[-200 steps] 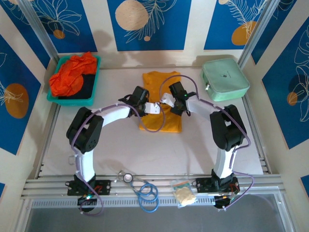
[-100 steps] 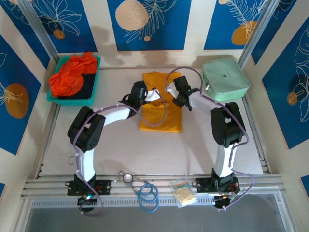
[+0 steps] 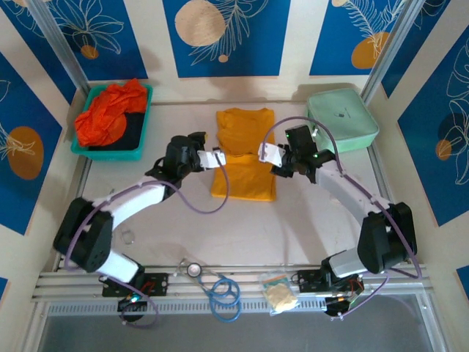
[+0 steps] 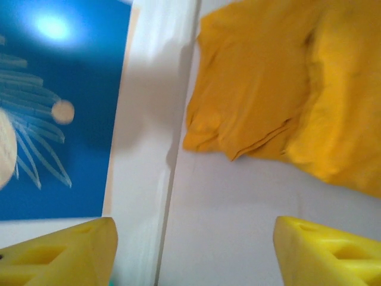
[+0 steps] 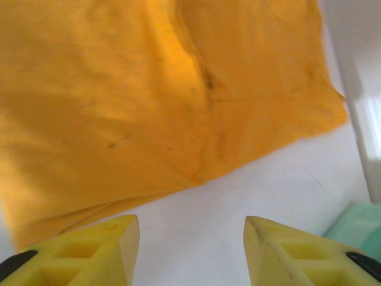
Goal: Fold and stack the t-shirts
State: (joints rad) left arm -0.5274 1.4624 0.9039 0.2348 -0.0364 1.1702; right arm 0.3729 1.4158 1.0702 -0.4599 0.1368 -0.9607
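Top external view: the folded mustard t-shirt (image 3: 244,158) lies flat on the worktop (image 3: 220,227). The left end effector (image 3: 220,158) and right end effector (image 3: 264,154) flank it, jaws parted, holding nothing. Red-orange t-shirts (image 3: 106,114) are heaped in the teal tray (image 3: 86,150).

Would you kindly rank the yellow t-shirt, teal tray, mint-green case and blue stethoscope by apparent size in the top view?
1. The yellow t-shirt and the teal tray look alike, so unranked.
2. The mint-green case, slightly smaller.
3. The blue stethoscope, smallest.
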